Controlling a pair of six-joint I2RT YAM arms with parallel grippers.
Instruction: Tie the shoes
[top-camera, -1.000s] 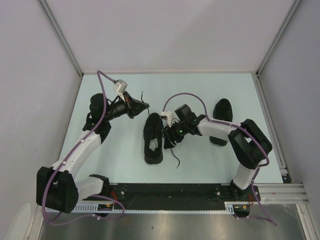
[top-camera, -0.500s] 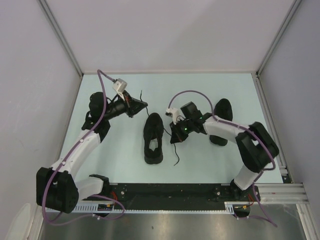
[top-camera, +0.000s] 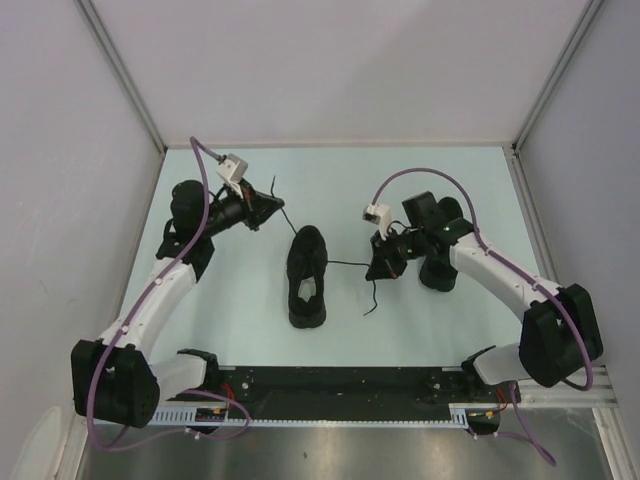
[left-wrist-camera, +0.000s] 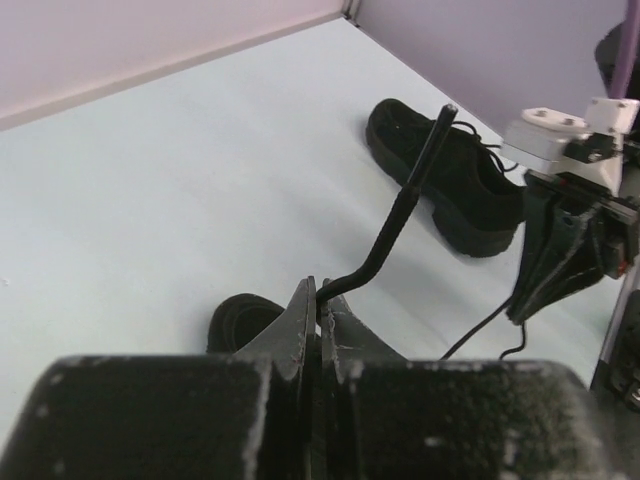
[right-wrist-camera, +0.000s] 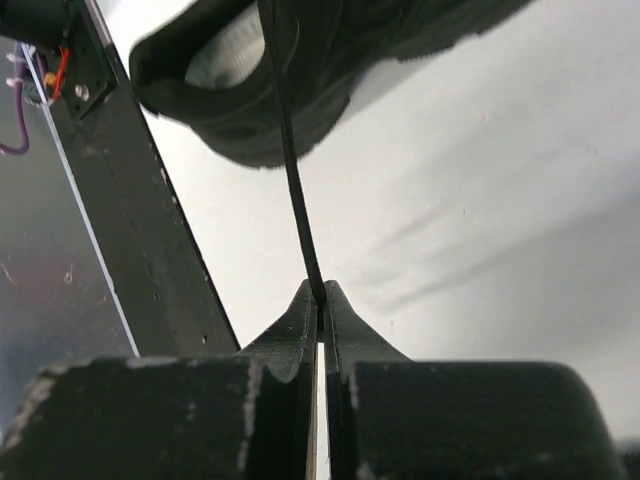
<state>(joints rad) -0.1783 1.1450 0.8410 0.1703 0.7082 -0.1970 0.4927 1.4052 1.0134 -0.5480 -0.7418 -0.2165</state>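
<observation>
The black sneaker (top-camera: 305, 272) sits mid-table between the two arms, toe toward the far wall, grey insole showing, a lace drawn out to each side! The left gripper (left-wrist-camera: 318, 298) is pinched tight on one thin black lace (left-wrist-camera: 400, 205), whose stiff end pokes up past the closed tips. The right gripper (right-wrist-camera: 320, 292) is clamped on the other lace (right-wrist-camera: 291, 160), stretched from the shoe over the pale table (top-camera: 240, 290), with what looks like a second dark shoe (top-camera: 437, 275) under that forearm.
</observation>
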